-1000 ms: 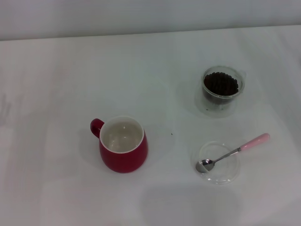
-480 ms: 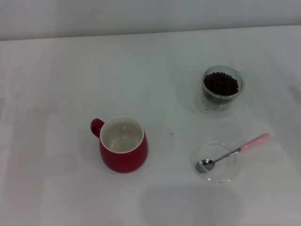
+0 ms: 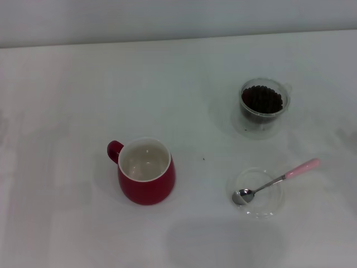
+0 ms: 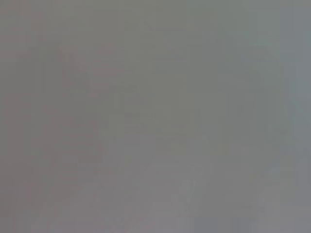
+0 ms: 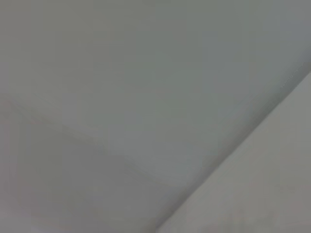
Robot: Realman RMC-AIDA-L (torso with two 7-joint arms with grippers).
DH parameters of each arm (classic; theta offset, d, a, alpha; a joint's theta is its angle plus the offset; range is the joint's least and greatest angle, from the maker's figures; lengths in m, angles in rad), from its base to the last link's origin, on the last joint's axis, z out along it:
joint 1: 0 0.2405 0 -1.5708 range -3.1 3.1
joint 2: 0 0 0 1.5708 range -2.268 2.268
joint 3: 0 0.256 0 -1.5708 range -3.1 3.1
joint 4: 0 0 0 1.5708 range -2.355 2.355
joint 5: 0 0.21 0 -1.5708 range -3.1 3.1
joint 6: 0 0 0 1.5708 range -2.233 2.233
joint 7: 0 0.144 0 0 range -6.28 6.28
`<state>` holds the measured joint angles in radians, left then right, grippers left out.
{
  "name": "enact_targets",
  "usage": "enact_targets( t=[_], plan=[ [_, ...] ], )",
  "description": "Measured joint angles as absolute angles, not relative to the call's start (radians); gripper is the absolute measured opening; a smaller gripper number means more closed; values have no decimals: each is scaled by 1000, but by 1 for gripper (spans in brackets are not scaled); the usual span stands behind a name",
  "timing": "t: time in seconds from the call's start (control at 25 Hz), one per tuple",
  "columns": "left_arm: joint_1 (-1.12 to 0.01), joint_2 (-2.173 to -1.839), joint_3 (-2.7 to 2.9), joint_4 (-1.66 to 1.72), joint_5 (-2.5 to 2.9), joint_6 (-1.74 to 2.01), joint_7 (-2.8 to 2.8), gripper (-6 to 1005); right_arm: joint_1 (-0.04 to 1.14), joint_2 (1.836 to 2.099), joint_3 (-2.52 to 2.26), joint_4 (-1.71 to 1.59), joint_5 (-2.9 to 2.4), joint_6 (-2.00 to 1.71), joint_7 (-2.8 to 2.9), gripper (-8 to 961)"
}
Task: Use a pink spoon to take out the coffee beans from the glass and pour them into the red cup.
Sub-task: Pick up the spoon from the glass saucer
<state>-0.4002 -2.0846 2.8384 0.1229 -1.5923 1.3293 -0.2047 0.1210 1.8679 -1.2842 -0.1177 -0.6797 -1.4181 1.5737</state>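
I see the pink spoon [image 3: 277, 179] resting bowl-down in a clear dish [image 3: 259, 192], right of the red cup [image 3: 146, 171]. The glass [image 3: 262, 104] of coffee beans [image 3: 261, 99] stands beyond that dish. Neither gripper shows, so I cannot tell their state.

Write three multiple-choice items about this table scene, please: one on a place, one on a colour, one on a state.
1. Where does the metal bowl of the pale pink-handled teaspoon rest?
A. inside the red mug
B. in the flat clear round dish
C. inside the tumbler

2. What colour is the inside of the rounded glossy red mug?
A. cream-white
B. black
C. blue

3. What is the state of the short clear glass tumbler?
A. tipped over
B. empty
C. upright, holding dark brown coffee beans

Answers: 1 B, the spoon's bowl lies in the dish and its handle sticks out past the rim. 2 A, the head view looks into a pale interior. 3 C, it stands with beans heaped inside.
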Motion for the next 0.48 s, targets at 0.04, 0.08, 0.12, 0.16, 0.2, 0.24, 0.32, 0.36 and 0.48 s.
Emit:
enact_targets(
  t=[0.04, 0.08, 0.12, 0.16, 0.2, 0.24, 0.32, 0.36, 0.48],
  plan=[
    [-400, -2085, 2838, 126, -1592, 1329, -205, 881, 123, 1868, -1285, -117, -699, -1418, 1574, 853],
    [-400, -2085, 2838, 130, -1592, 1329, -205, 881, 125, 1868, -1285, -117, -714, -1418, 1575, 853],
    [-399, -2085, 2838, 136, -1592, 1329, -206, 881, 127, 1868, -1285, -117, -730, -1419, 1577, 853],
    [-398, -2085, 2839, 142, -1592, 1329, -206, 881, 130, 1869, -1285, -116, -745, -1419, 1579, 853],
    [-398, -2085, 2839, 146, -1592, 1329, -206, 881, 133, 1870, -1285, -116, -758, -1419, 1580, 853],
    [-397, -2085, 2840, 148, -1592, 1328, -206, 881, 138, 1870, -1286, -116, -775, -1418, 1581, 853],
    [-397, -2085, 2841, 148, -1592, 1321, -206, 880, 151, 1865, -1286, -116, -818, -1414, 1582, 853],
    [-397, -2085, 2841, 148, -1592, 1314, -206, 880, 159, 1861, -1286, -112, -843, -1411, 1583, 853],
    [-397, -2085, 2841, 149, -1592, 1303, -207, 880, 171, 1859, -1286, -105, -882, -1409, 1585, 852]
  ],
)
